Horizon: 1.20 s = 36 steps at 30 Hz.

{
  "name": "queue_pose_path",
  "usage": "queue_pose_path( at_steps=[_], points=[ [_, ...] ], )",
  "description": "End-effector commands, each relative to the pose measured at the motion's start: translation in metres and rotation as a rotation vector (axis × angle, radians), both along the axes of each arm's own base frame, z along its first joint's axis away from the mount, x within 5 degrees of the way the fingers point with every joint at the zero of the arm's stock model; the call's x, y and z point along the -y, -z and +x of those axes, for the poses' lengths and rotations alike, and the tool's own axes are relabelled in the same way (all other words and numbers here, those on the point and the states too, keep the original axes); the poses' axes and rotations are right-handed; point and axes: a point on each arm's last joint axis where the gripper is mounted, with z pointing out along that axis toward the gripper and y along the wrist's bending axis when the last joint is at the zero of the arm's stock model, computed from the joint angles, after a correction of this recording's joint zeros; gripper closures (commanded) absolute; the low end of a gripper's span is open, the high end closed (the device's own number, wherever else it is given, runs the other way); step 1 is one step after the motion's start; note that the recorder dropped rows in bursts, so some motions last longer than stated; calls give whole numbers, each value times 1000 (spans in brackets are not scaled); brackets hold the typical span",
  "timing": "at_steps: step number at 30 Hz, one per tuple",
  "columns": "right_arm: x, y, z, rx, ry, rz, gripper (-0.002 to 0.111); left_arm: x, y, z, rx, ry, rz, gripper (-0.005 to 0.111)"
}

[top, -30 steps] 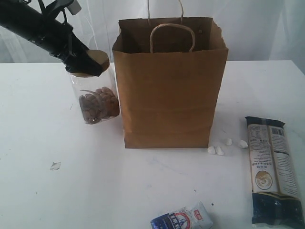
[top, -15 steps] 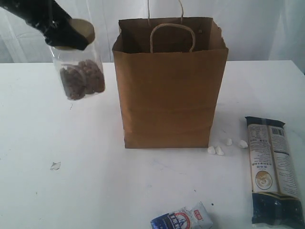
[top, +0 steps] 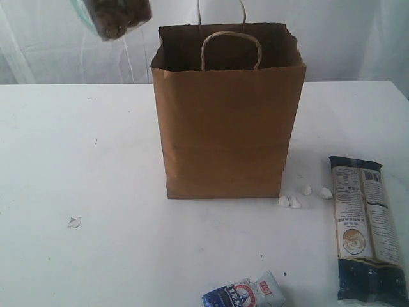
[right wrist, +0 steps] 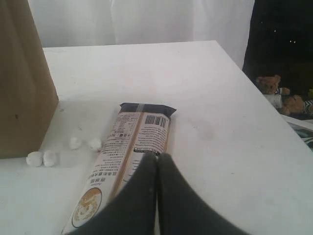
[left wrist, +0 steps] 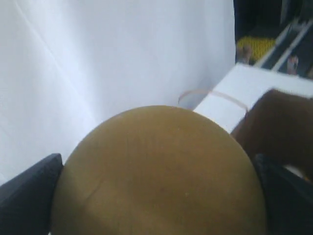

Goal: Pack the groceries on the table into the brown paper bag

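**Left gripper [left wrist: 156, 193] holds the clear jar [top: 114, 16]; the bag mouth lies beside it, toward the middle of the exterior view.**

The two dark fingers [left wrist: 29, 196] stand wide apart and clamp the jar at opposite sides of its tan lid [left wrist: 156, 161]. The lid faces the wrist and the long axis runs down from it, slightly tilted. The jar hangs well above the table [top: 77, 147], just left of the brown paper bag [top: 227, 121], with its base near rim height. Whether the base clears the rim cannot be told. The coming move is judged to be a sideways carry over the open mouth, then a descent. The left arm is the nearer one. The right gripper [right wrist: 156, 166] is pressed closed and empty above the long dark packet [right wrist: 142, 129].
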Motion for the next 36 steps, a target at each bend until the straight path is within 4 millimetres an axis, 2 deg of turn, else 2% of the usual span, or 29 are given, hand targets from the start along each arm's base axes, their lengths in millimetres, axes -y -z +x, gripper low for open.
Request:
queue_pose_path(
  at_steps=[1,4,12,20,26,36],
  points=[
    [1,0,0,0,10,1,108,11,-25,-14,85,171,-224,107],
    [1,0,0,0,10,1,108,17,-27,-19,110,301,-275,107],
    [1,0,0,0,10,1,108,24,-30,-29,185,516,-360,107],
    [1,0,0,0,10,1,108,30,-3,-24,167,739,-309,107],
    [1,0,0,0,10,1,108,30,-1,-10,263,758,-455,107],
    [1,0,0,0,10,1,108,33,20,11,255,744,-449,107]
  ],
)
